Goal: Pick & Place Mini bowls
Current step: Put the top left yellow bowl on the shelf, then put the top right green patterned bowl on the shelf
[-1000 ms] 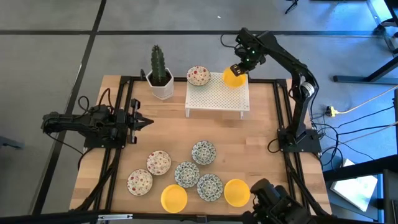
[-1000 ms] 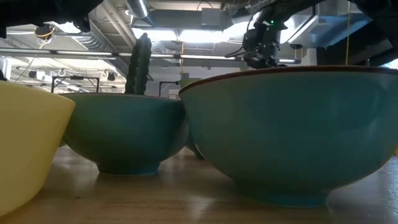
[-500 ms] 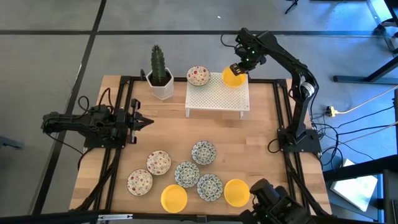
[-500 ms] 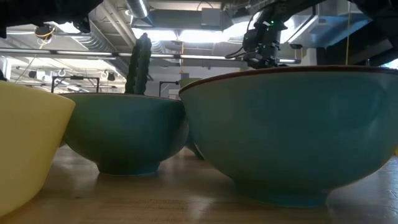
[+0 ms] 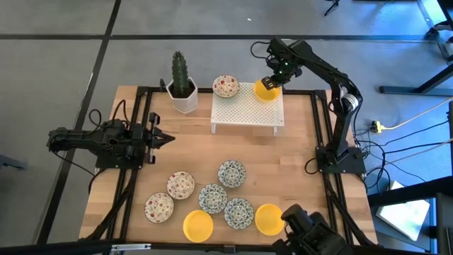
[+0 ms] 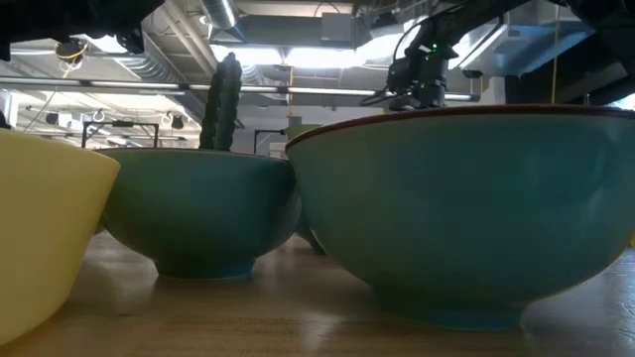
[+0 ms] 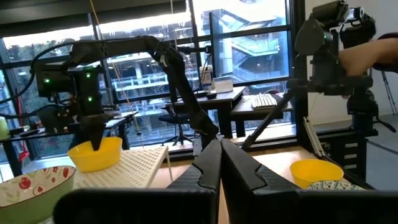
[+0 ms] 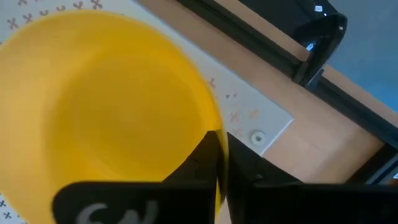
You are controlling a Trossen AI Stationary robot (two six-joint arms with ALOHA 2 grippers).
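Between right fingers (image 8: 214,158), yellow bowl (image 8: 106,106) rim

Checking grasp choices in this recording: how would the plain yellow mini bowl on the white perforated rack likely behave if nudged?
The plain yellow mini bowl looks rigid and glossy, so probably slick. It is shallow, so tipping seems unlikely; sliding is likelier. It sits near the white perforated rack's far edge, so a push could drop it. The right gripper pinches its rim.

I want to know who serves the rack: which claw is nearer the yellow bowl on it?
Right. The right claw is at the rim of the yellow bowl on the rack; the left claw waits far off, over the table's left side.
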